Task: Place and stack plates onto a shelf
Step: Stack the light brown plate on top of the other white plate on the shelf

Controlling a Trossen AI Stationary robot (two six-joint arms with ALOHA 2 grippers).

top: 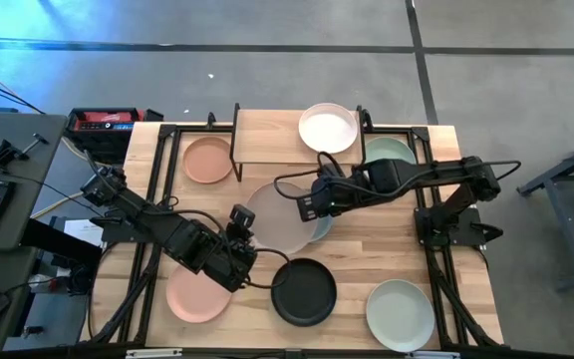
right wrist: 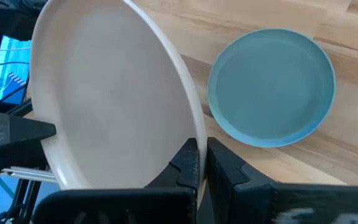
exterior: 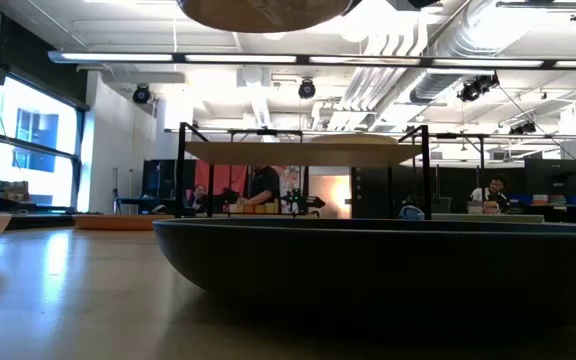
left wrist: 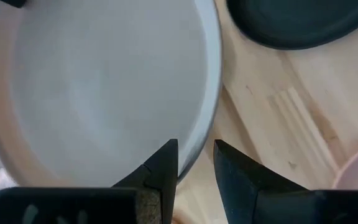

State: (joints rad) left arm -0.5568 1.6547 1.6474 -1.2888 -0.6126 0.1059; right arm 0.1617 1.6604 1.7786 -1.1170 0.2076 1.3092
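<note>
A pale grey plate (top: 283, 219) hangs above the table's middle, between both grippers; its underside shows at the top of the low view (exterior: 263, 12). My right gripper (top: 313, 205) is shut on its right rim. My left gripper (left wrist: 196, 157) stands open at the plate's left rim (left wrist: 211, 93), one finger over the plate's inside and one outside it, with a gap showing. A grey-blue plate (right wrist: 271, 86) lies flat on the table below. The shelf (top: 267, 143) stands at the far edge with a white plate (top: 328, 128) on its right half. My right gripper pinches the pale grey plate's rim (right wrist: 194, 127) between its two fingers (right wrist: 185, 163), one on the inside and one on the outside. The fingers come slanting down from the table's right. The plate is lifted clear of the table, above the grey-blue plate.
A black plate (top: 304, 291) lies at the near middle, a peach plate (top: 193, 296) near left, a pale green plate (top: 400, 314) near right. Another peach plate (top: 207, 160) lies far left beside the shelf, and a pale green one (top: 389, 150) far right.
</note>
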